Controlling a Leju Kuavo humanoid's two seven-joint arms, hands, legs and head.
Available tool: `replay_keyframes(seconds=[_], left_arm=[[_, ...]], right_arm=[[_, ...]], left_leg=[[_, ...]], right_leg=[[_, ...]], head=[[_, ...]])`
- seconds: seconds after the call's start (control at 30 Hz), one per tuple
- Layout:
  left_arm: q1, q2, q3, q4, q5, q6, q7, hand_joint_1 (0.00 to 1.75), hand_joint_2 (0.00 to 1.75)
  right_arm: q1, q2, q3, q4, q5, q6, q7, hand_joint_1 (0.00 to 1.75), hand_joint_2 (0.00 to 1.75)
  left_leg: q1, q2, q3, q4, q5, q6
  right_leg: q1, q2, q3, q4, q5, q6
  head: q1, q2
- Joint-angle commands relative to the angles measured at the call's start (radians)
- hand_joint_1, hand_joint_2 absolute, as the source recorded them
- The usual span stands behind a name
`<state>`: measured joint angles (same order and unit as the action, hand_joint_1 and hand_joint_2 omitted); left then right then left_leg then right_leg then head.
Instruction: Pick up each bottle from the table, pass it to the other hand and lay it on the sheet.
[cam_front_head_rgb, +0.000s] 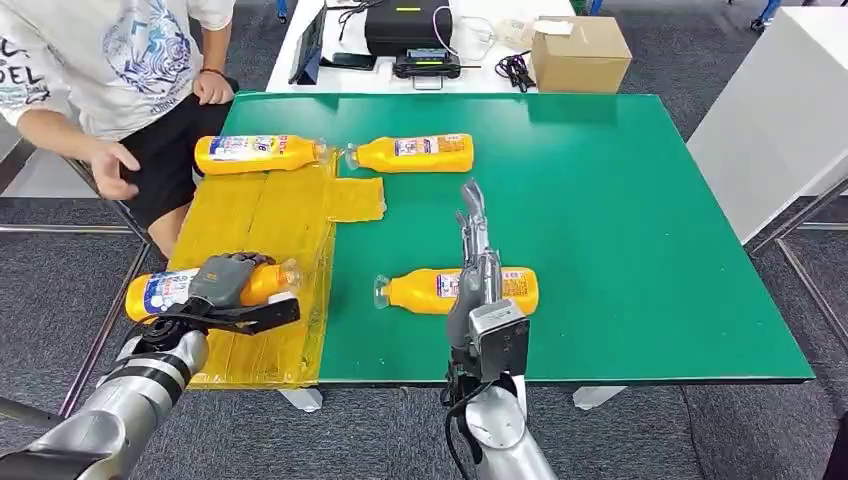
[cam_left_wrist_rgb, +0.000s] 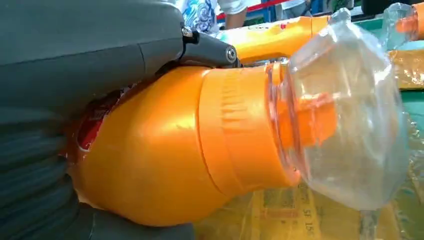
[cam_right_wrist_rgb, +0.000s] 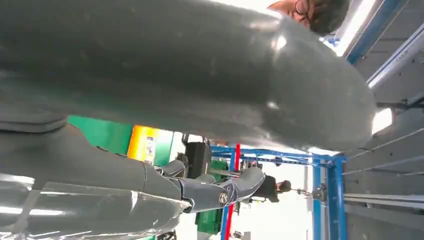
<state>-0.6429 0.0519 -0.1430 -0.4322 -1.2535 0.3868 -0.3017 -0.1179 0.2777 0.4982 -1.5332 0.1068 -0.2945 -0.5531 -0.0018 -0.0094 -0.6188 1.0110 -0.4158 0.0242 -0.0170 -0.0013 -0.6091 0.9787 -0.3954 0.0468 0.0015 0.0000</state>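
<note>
My left hand grips an orange bottle with a clear cap, lying on its side over the front of the yellow sheet. Up close, that bottle sits in the left hand, cap pointing away. My right hand is raised above the green table, fingers straight and apart, holding nothing; it stands over a second orange bottle lying on the green. A third bottle lies at the sheet's far edge, another just right of it. The right hand looms large at the wrist.
A person sits at the table's far left corner, one hand near the sheet's edge. Behind the table stand a cardboard box and black equipment. A white table stands to the right.
</note>
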Motion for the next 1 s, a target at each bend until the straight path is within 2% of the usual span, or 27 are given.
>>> replay_keyframes(seconds=[0.03, 0.07, 0.23, 0.3, 0.33, 0.5, 0.7, 1.0], left_arm=[[0.057, -0.041, 0.144, 0.061, 0.151, -0.135, -0.094, 0.07, 1.75], [0.062, -0.043, 0.154, 0.054, 0.172, -0.149, -0.113, 0.00, 1.75], [0.074, -0.060, 0.197, 0.027, 0.281, -0.208, -0.168, 0.00, 1.75], [0.082, -0.059, 0.179, 0.009, 0.287, -0.191, -0.175, 0.00, 1.75], [0.088, -0.057, 0.158, 0.001, 0.271, -0.175, -0.165, 0.00, 0.00], [0.092, -0.069, 0.157, -0.031, 0.326, -0.225, -0.177, 0.00, 0.00], [0.096, -0.090, 0.177, -0.117, 0.529, -0.443, -0.267, 0.00, 0.00], [0.099, -0.091, 0.170, -0.128, 0.534, -0.447, -0.259, 0.00, 0.00]], right_arm=[[-0.035, 0.000, -0.011, 0.100, -0.011, 0.010, 0.006, 0.00, 0.00], [-0.038, 0.000, -0.011, 0.105, -0.011, 0.011, 0.006, 0.00, 0.00], [-0.052, 0.005, -0.017, 0.141, -0.014, 0.016, 0.010, 0.00, 0.00], [-0.055, 0.011, -0.029, 0.161, -0.012, 0.003, 0.020, 0.00, 0.00], [-0.055, 0.012, -0.031, 0.169, 0.055, -0.092, 0.008, 0.00, 0.00], [-0.053, 0.005, -0.027, 0.166, 0.029, -0.095, 0.002, 0.00, 0.00], [-0.058, 0.010, -0.009, 0.183, 0.038, -0.020, 0.018, 0.00, 0.00], [-0.060, 0.011, -0.009, 0.188, 0.038, -0.020, 0.018, 0.00, 0.00]], left_leg=[[0.000, 0.004, 0.006, -0.002, -0.001, -0.001], [0.000, 0.004, 0.008, -0.003, -0.002, -0.001], [0.000, 0.004, 0.007, -0.003, -0.001, -0.001], [0.000, 0.003, 0.006, -0.002, -0.001, -0.001], [0.001, 0.003, 0.007, -0.002, -0.002, -0.001], [0.000, 0.000, 0.006, -0.002, -0.001, -0.001], [0.000, 0.000, 0.006, -0.001, -0.001, -0.001], [0.001, 0.002, 0.006, -0.001, -0.001, -0.001]], right_leg=[[0.000, 0.003, 0.005, -0.002, 0.000, -0.001], [0.001, 0.003, 0.007, -0.003, 0.000, -0.002], [0.000, 0.003, 0.005, -0.003, 0.000, -0.001], [0.000, 0.002, 0.006, -0.002, -0.001, -0.001], [0.001, 0.002, 0.007, -0.003, -0.001, -0.002], [0.000, 0.001, 0.006, -0.002, 0.000, -0.001], [0.001, 0.001, 0.006, -0.002, -0.001, -0.002], [0.001, 0.002, 0.005, -0.001, -0.001, -0.002]], head=[[0.000, 0.000], [0.000, 0.000], [0.000, 0.000], [0.000, 0.000], [0.000, 0.000], [0.000, 0.000], [0.000, 0.000], [0.000, 0.000]])
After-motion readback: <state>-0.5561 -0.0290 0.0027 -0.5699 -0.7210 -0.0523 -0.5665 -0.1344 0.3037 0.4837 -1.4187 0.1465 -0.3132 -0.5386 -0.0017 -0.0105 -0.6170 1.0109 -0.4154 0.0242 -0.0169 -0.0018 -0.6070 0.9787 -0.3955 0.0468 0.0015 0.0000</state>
